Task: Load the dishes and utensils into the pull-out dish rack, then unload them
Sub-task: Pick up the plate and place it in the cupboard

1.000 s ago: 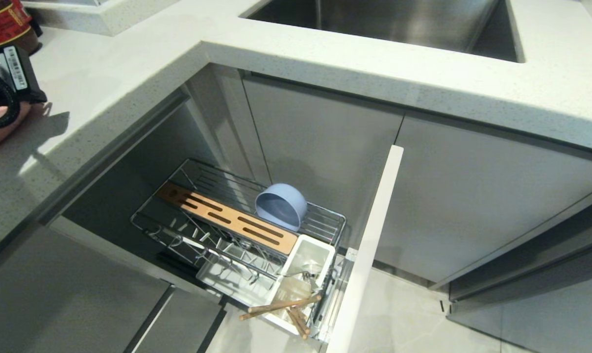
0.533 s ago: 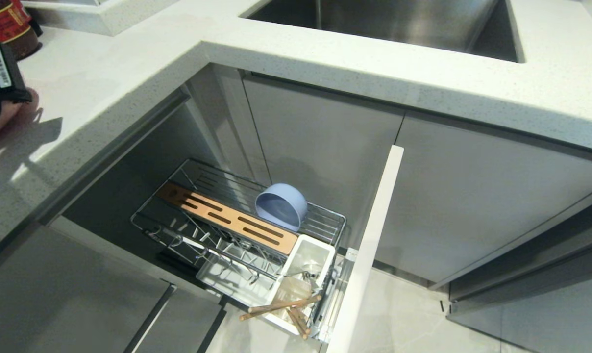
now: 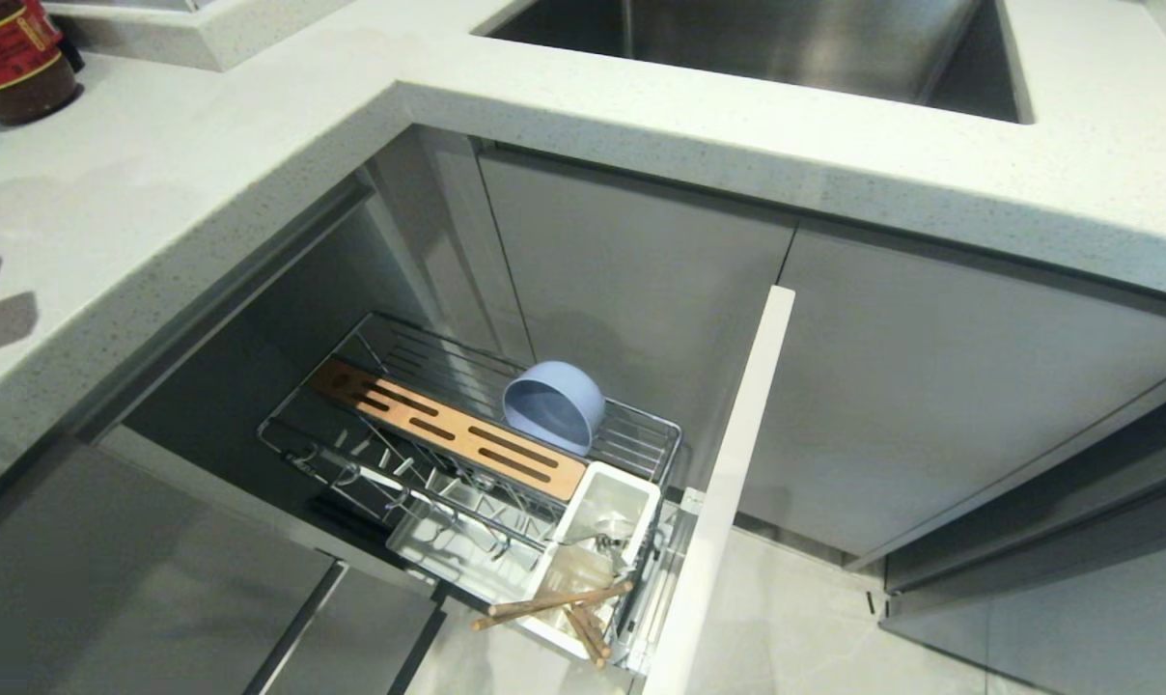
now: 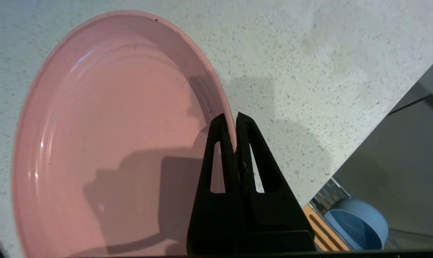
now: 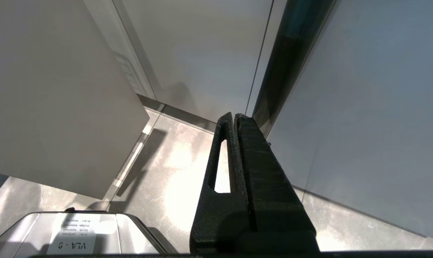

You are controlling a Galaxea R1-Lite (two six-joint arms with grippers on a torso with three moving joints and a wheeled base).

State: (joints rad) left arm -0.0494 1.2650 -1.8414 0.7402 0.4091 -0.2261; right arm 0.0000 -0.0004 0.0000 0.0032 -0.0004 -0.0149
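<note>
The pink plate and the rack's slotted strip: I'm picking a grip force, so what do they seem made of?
Pink plate: probably plastic, smooth with a soft sheen and fine scuffs. Slotted strip: looks like light wood, matte, warm tan, though grain isn't discernible.

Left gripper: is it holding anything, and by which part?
Yes. The left gripper is shut on the pink plate, pinching its rim. The right gripper holds nothing.

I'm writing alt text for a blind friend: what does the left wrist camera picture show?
The left gripper, its two black fingers closed on the rim, holds a salmon-pink plate tilted over a speckled white countertop. In one corner, below the counter edge, a pale blue bowl sits in the pull-out dish rack beside its wood strip.
</note>
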